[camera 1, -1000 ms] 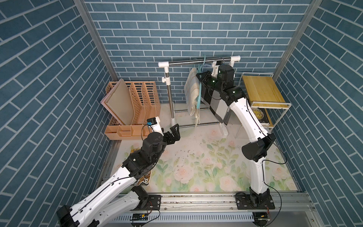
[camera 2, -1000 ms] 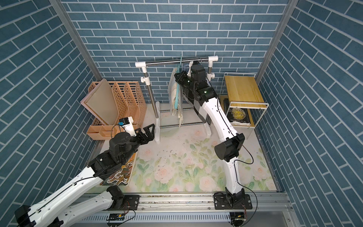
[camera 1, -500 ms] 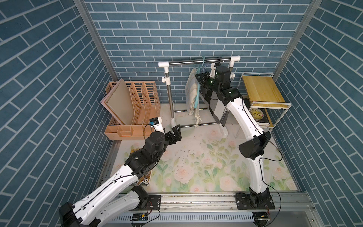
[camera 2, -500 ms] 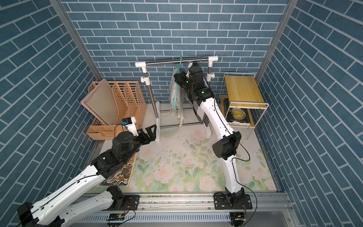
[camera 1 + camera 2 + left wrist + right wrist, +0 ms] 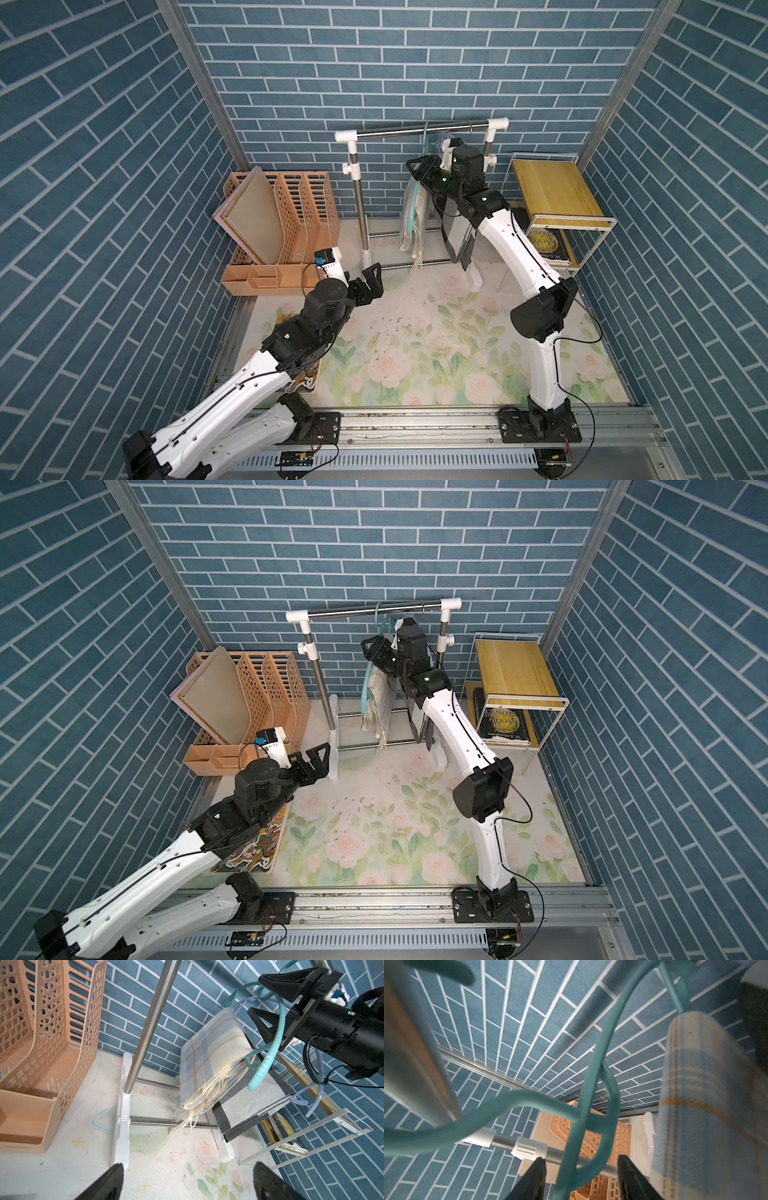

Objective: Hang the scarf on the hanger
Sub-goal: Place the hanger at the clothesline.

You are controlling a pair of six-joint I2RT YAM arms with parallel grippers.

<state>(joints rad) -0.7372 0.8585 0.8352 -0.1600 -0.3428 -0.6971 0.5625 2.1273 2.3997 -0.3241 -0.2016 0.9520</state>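
Observation:
A cream and pale-blue plaid scarf (image 5: 413, 216) (image 5: 376, 700) (image 5: 212, 1057) hangs folded over a teal hanger (image 5: 268, 1059) (image 5: 591, 1076). The hanger's hook (image 5: 425, 135) sits on the rack's steel rail (image 5: 415, 131). My right gripper (image 5: 412, 170) (image 5: 368, 646) (image 5: 256, 995) (image 5: 581, 1159) is up by the hanger, open. Its jaws stand on either side of the teal wire with a gap on each side. My left gripper (image 5: 372, 278) (image 5: 320, 758) (image 5: 188, 1164) is open and empty, well above the mat beside the rack's left foot (image 5: 122, 1126).
A grey and black cloth (image 5: 457, 232) hangs on a lavender hanger (image 5: 311, 1103) right beside the scarf. An orange file organiser (image 5: 286, 208) stands at the back left. A wire side shelf with a wooden top (image 5: 552, 191) holds a book (image 5: 544, 245) at the back right.
My right gripper's jaws have spread apart off the teal hanger, after the arm came down a little. The left gripper has shifted slightly and stays open.

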